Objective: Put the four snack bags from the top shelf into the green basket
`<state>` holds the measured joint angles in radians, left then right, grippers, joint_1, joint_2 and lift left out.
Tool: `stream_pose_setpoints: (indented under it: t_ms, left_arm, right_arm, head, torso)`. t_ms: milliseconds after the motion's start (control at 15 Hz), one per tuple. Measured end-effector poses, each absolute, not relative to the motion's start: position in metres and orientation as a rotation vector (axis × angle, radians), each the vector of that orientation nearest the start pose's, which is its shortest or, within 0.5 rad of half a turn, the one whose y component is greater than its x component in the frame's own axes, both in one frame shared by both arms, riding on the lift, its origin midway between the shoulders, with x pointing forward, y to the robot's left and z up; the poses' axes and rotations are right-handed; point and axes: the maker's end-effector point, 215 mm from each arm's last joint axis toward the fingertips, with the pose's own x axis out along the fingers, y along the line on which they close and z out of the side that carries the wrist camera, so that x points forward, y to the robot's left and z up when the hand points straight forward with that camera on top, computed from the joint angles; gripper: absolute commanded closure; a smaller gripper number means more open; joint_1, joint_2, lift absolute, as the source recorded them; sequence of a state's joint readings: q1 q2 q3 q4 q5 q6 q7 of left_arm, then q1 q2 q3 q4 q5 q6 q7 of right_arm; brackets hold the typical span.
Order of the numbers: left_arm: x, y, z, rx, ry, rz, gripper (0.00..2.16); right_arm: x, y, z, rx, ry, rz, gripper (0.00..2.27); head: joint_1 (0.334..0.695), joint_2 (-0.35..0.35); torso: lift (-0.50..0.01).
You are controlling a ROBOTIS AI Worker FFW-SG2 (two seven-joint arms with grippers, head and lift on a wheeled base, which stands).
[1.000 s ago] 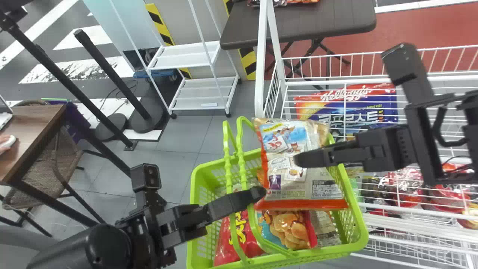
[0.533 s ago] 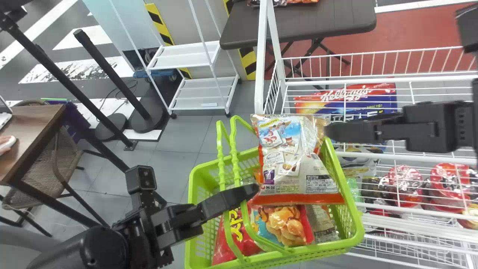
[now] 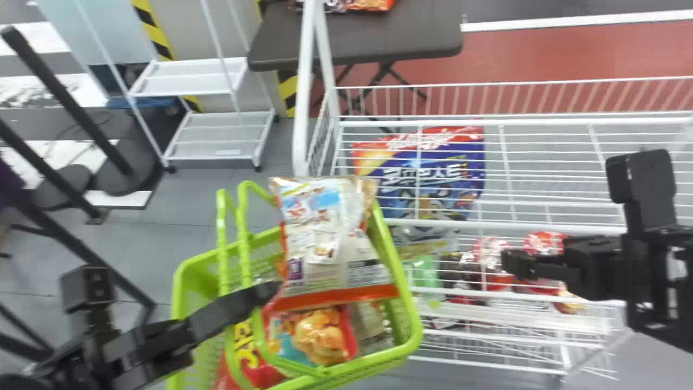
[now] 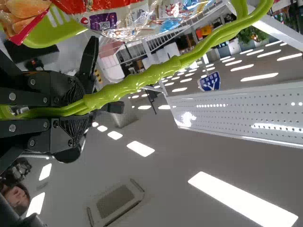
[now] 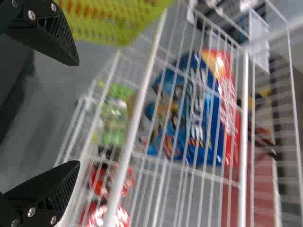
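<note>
While the left gripper [image 3: 269, 292] has its jaws clamped on the green handle [image 4: 147, 75], the right gripper [image 3: 509, 264] has its jaws apart. Green basket [image 3: 379, 355]: beside the left jaws. Contents: pale snack bag [image 3: 330, 244], uppermost, just beyond those jaws; red bag [image 3: 265, 374], chip-pictured bag [image 3: 319, 333] and greyish bag [image 3: 371, 325], lower. Wire rack [image 3: 476, 223]: beyond the right jaws, blue-and-red bag [image 3: 433, 168] seen through its wires.

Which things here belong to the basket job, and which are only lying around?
Job:
- green basket
- snack bags in it
- left claw, on basket handle
- right claw

Lying around:
- red-and-blue bag
- white cart
- dark table
</note>
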<state>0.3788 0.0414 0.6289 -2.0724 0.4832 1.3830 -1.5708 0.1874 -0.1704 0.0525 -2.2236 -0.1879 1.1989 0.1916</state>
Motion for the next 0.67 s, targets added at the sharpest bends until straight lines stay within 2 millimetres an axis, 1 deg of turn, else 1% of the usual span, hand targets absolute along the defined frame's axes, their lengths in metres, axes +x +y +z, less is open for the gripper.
stream_pose_setpoints:
  t_ms: [67, 133, 267, 333, 467, 667]
  left_arm:
    - [0.271, 0.217, -0.310, -1.166, 0.463, -1.078, 2.15]
    - [0.271, 0.217, -0.311, -1.168, 0.464, -1.076, 2.15]
    - [0.269, 0.217, -0.312, -1.172, 0.467, -1.074, 2.15]
    - [0.268, 0.217, -0.312, -1.175, 0.468, -1.073, 2.15]
    - [0.265, 0.217, -0.312, -1.181, 0.468, -1.072, 2.15]
    - [0.262, 0.217, -0.309, -1.182, 0.461, -1.079, 2.15]
  right_arm:
    - [0.451, -0.171, -0.421, 0.021, 0.674, 0.332, 0.07]
    - [0.466, -0.179, -0.407, 0.017, 0.569, 0.316, 0.07]
    - [0.487, -0.193, -0.382, -0.002, 0.407, 0.288, 0.07]
    - [0.494, -0.200, -0.374, -0.012, 0.353, 0.275, 0.07]
    - [0.504, -0.212, -0.364, -0.039, 0.256, 0.260, 0.07]
    - [0.509, -0.223, -0.362, -0.077, 0.201, 0.234, 0.07]
  head:
    - [0.695, 0.077]
    - [0.695, 0.068]
    - [0.695, 0.047]
    - [0.695, 0.027]
    - [0.695, 0.011]
    - [0.695, -0.008]
  torso:
    - [0.000]
    - [0.000]
    - [0.000]
    - [0.000]
    - [0.000]
    - [0.000]
